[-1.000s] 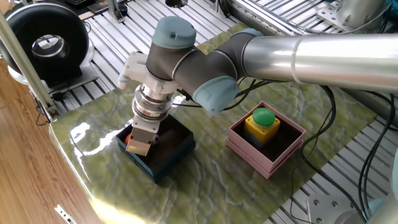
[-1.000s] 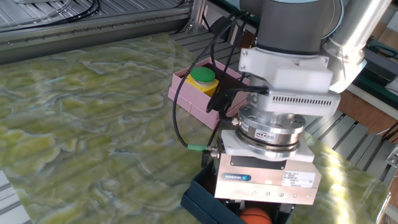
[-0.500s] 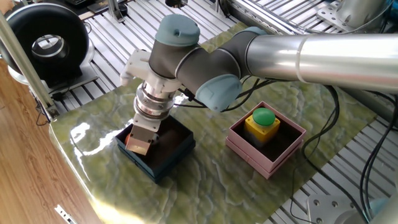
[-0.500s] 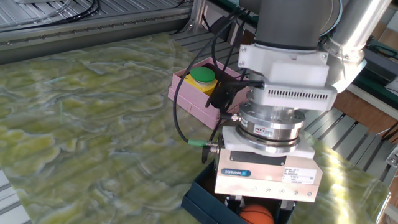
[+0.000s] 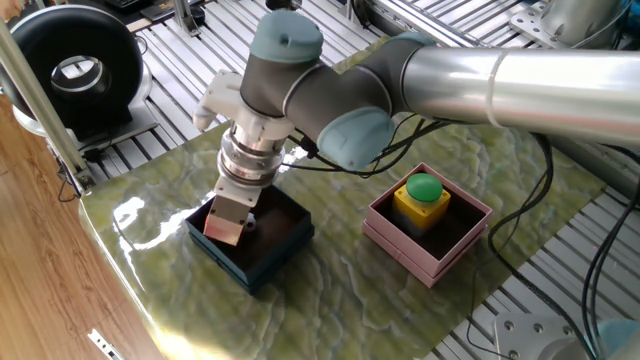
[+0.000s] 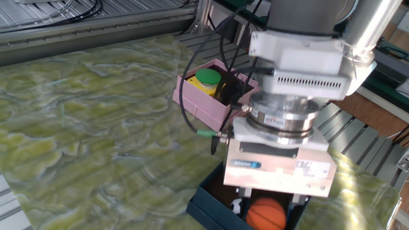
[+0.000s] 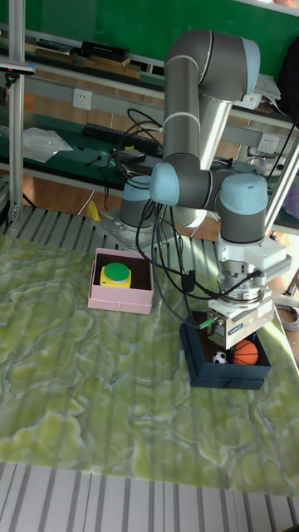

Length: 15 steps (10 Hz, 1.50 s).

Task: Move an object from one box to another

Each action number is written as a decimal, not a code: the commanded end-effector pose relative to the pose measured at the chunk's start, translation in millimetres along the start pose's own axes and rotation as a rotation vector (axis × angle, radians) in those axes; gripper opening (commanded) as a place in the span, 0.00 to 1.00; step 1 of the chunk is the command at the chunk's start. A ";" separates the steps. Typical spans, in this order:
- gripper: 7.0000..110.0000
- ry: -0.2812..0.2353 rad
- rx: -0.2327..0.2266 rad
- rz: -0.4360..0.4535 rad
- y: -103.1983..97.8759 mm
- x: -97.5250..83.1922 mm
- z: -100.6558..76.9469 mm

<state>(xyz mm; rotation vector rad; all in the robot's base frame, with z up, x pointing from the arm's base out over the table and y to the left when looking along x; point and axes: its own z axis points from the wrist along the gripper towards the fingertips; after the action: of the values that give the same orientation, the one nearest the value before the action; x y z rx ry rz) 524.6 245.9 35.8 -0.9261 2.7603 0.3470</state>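
The pincer (image 6: 267,211) is rising from the navy box (image 6: 214,207), apparently gripping the orange ball (image 6: 266,214), beginning transfer.

Two boxes, navy box (image 7: 224,374) and pink box (image 7: 121,291), one orange ball (image 6: 266,213), one soccer ball (image 7: 218,358).

Green marbled table cover (image 5: 330,290), black round fan (image 5: 70,75) beside it

navy box (image 7: 223,376): dark navy-blue
pink box (image 5: 428,240): pale pink, dark maroon inside
ball (image 6: 266,214): orange
button (image 5: 424,187): green on yellow
counter (image 6: 83,121): green-yellow marbled
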 end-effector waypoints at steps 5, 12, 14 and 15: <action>0.00 0.073 0.032 0.062 2.9 17.3 -38.1; 0.00 0.123 0.086 0.043 -5.4 27.2 -80.4; 0.00 0.119 0.093 0.057 -6.9 26.4 -80.4; 0.00 0.130 0.102 0.050 -9.2 29.1 -81.0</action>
<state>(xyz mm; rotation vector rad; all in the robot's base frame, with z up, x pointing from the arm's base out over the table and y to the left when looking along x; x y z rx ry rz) 497.7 204.5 99.1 -0.8907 2.8840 0.1774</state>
